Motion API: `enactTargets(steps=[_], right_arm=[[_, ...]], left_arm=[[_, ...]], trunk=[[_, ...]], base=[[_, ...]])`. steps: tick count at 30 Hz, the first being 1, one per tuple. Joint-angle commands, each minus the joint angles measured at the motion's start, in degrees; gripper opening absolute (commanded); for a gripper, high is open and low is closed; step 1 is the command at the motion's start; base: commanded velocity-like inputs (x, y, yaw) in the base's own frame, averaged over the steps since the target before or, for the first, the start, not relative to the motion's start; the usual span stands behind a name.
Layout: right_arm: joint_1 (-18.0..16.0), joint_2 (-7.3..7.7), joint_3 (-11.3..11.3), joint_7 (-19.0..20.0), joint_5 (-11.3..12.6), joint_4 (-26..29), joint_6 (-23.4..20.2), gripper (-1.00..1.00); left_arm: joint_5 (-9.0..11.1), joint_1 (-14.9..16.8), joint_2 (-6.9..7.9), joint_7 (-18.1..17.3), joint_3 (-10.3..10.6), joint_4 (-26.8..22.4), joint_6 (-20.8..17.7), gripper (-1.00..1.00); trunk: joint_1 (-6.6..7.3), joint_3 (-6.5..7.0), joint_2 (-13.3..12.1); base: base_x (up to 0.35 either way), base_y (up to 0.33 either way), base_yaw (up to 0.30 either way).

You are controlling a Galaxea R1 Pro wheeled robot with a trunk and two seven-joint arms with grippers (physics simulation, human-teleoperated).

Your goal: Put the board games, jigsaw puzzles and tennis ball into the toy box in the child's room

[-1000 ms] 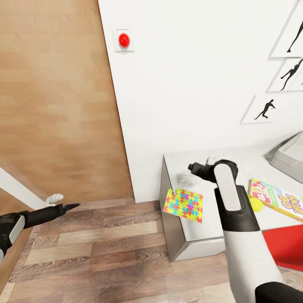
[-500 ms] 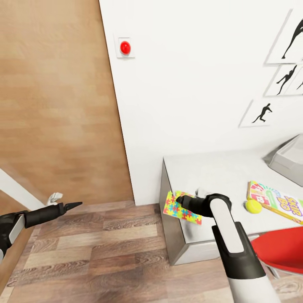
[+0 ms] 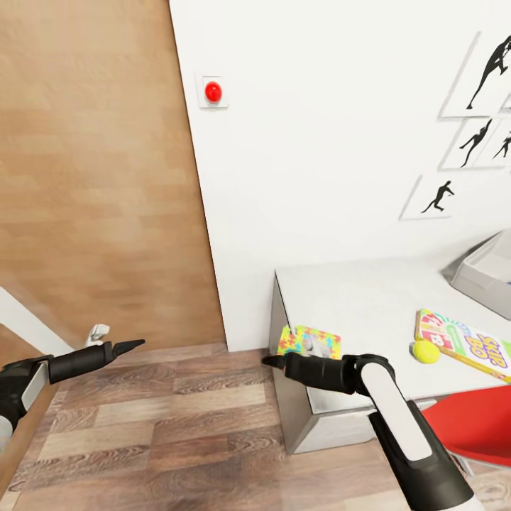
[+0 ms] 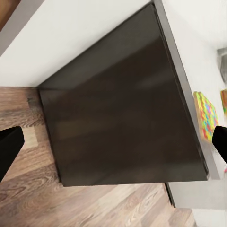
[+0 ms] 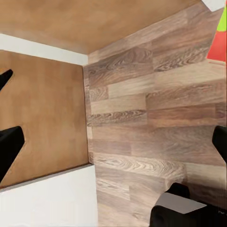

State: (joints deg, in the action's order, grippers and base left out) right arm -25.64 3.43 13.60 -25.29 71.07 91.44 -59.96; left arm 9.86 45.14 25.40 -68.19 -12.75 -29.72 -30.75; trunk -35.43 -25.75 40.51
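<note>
The right gripper (image 3: 273,361) reaches past the table's (image 3: 355,305) left edge, fingers apart, empty. The puzzle (image 3: 309,341) overhangs that edge, probably easing a grasp. The left gripper (image 3: 131,345), also parted, idles over the floor (image 3: 177,426).

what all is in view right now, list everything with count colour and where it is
jigsaw puzzle: one, multicoloured, at the table's near left corner, partly over the edge
tennis ball: one, yellow, on the table beside the board game
board game: one, bright multicoloured box, flat on the table's right part
toy box: one, grey, far right of the table, cut by the frame
table: one, pale grey, against the white wall
chair: one, red, at the table's near right
button: one, red, on the wall
silhouette pictures: several, black on white, on the wall
left end effector: one, black, over the floor
right end effector: one, black, off the table's left edge by the puzzle
</note>
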Motion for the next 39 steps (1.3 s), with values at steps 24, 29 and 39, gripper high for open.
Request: enactTargets(steps=[24, 29, 39], right_arm=[[3.75, 4.48, -5.69, 24.87, 0.98, 0.06, -0.04, 1.0], [3.76, 4.62, -7.52, 25.22, 1.0, 0.06, -0.04, 1.0], [3.76, 4.58, -8.54, 25.37, 1.0, 0.06, -0.04, 1.0]], left_arm=[[0.26, 0.04, -2.24, -0.04, -0.16, 0.02, -0.2, 1.0], [0.25, 0.04, -2.46, 0.31, -0.11, 0.02, -0.19, 1.0], [-0.18, 0.04, -6.9, 5.25, -0.02, 0.26, -0.41, 1.0]], trunk=[[-0.02, 1.79, 0.05], [-0.02, 1.87, 0.05], [-0.02, 1.89, 0.05]], base=[[0.0, 0.0, 0.0], [0.0, 0.0, 0.0], [0.099, 0.049, 0.0]])
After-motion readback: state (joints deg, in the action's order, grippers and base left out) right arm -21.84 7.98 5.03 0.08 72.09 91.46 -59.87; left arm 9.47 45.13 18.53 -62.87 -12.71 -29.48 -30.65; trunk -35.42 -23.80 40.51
